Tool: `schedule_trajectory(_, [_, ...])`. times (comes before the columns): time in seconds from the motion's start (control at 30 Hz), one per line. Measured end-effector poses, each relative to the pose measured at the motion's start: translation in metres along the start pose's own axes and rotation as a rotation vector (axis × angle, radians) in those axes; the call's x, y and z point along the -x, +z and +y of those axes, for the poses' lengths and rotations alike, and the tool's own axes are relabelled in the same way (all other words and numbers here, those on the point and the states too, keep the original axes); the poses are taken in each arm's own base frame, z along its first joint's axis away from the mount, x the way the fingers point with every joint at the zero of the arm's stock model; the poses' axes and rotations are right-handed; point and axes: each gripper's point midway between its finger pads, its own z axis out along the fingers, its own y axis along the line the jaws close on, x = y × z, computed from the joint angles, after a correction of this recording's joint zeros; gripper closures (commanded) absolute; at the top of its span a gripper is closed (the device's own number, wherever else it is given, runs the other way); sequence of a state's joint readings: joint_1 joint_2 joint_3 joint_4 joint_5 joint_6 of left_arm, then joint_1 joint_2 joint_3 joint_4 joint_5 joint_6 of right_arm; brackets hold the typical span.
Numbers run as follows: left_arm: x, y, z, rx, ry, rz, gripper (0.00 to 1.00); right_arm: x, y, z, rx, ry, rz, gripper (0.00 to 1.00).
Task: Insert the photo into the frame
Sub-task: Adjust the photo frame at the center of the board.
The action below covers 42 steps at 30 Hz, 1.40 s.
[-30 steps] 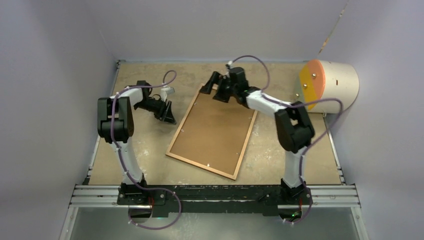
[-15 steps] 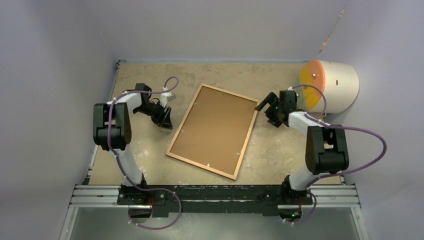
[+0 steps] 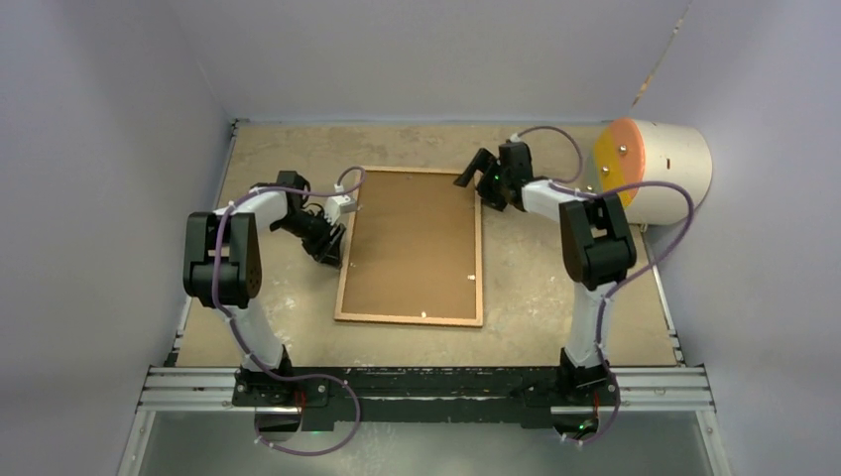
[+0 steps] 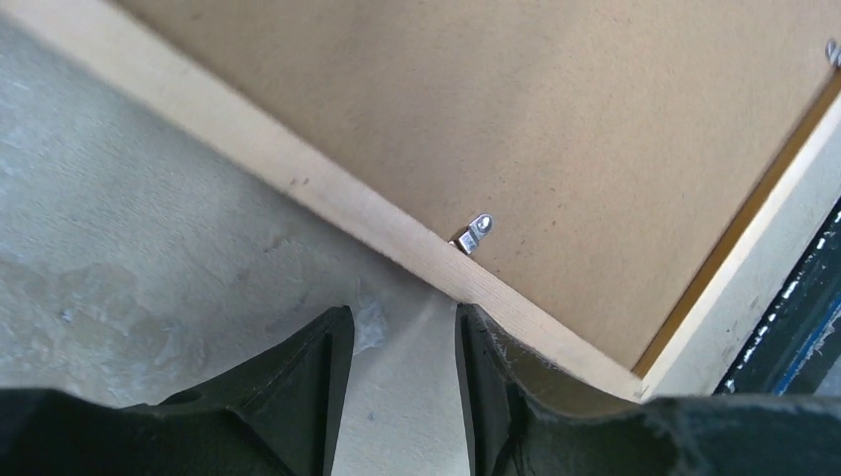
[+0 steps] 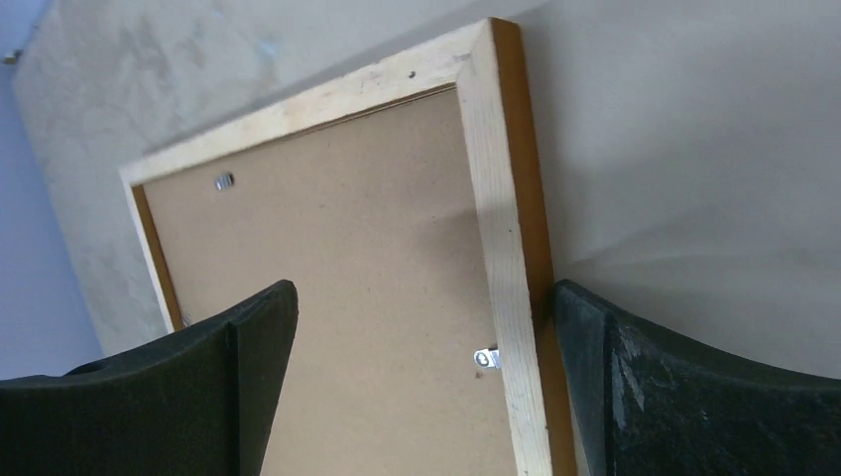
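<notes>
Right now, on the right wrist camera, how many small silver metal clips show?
2 clips: one beside the pale wooden frame rail, between the fingers; one at the upper-left corner. More may be hidden.

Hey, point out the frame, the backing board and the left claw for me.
frame (image 3: 409, 319), top view, on its near wooden rail.
backing board (image 3: 412, 243), top view, on its middle.
left claw (image 4: 401, 342), left wrist view, in the gap between its fingertips.
</notes>
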State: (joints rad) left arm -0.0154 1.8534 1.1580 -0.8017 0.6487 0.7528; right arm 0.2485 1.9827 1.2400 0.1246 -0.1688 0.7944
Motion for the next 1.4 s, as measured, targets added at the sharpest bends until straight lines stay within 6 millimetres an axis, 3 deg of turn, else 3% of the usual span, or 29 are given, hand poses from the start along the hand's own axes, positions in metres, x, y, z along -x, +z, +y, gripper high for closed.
schedule_trajectory(0.17, [-0.005, 0.002, -0.012, -0.028, -0.007, 0.029, 0.56, 0.024, 0.054, 0.052, 0.092, -0.029, -0.012, 0.01])
schedule_trajectory(0.37, [-0.011, 0.016, -0.050, -0.114, 0.023, 0.097, 0.56, 0.015, 0.094, 0.111, 0.242, -0.082, 0.054, 0.01])
schedule_trajectory(0.6, [-0.027, 0.034, -0.123, -0.309, 0.118, 0.243, 0.49, -0.009, 0.090, 0.127, 0.339, -0.130, 0.169, 0.01])
schedule_trajectory(0.67, [-0.029, 0.032, -0.132, -0.341, 0.136, 0.261, 0.45, -0.017, 0.088, 0.127, 0.346, -0.146, 0.201, 0.01])
schedule_trajectory(0.77, [-0.021, 0.022, -0.128, -0.333, 0.166, 0.262, 0.39, -0.021, 0.085, 0.127, 0.321, -0.171, 0.204, 0.01])
schedule_trajectory(0.87, [0.002, 0.007, -0.110, -0.271, 0.211, 0.213, 0.36, -0.008, 0.075, 0.123, 0.248, -0.178, 0.163, 0.01])
schedule_trajectory(0.97, [0.038, -0.021, -0.067, -0.131, 0.232, 0.124, 0.36, 0.019, 0.045, 0.123, 0.177, -0.181, 0.068, 0.01])
schedule_trajectory(1.0, [0.059, -0.037, -0.044, -0.051, 0.235, 0.073, 0.36, 0.031, 0.029, 0.124, 0.161, -0.177, 0.029, 0.01])
schedule_trajectory(1.1, [0.079, -0.074, 0.017, 0.123, 0.164, -0.024, 0.40, 0.064, -0.022, 0.123, 0.142, -0.160, -0.082, 0.01])
schedule_trajectory(1.17, [0.086, -0.095, 0.059, 0.225, 0.101, -0.076, 0.42, 0.071, -0.056, 0.112, 0.124, -0.143, -0.127, 0.01])
schedule_trajectory(1.23, [0.086, -0.109, 0.103, 0.319, 0.030, -0.108, 0.44, 0.065, -0.084, 0.091, 0.095, -0.122, -0.144, 0.01])
schedule_trajectory(1.3, [0.076, -0.110, 0.139, 0.385, -0.037, -0.105, 0.45, 0.043, -0.100, 0.069, 0.067, -0.108, -0.117, 0.01])
schedule_trajectory(1.4, [0.056, -0.094, 0.166, 0.423, -0.108, -0.064, 0.47, -0.019, -0.119, 0.024, 0.020, -0.087, -0.002, 0.01])
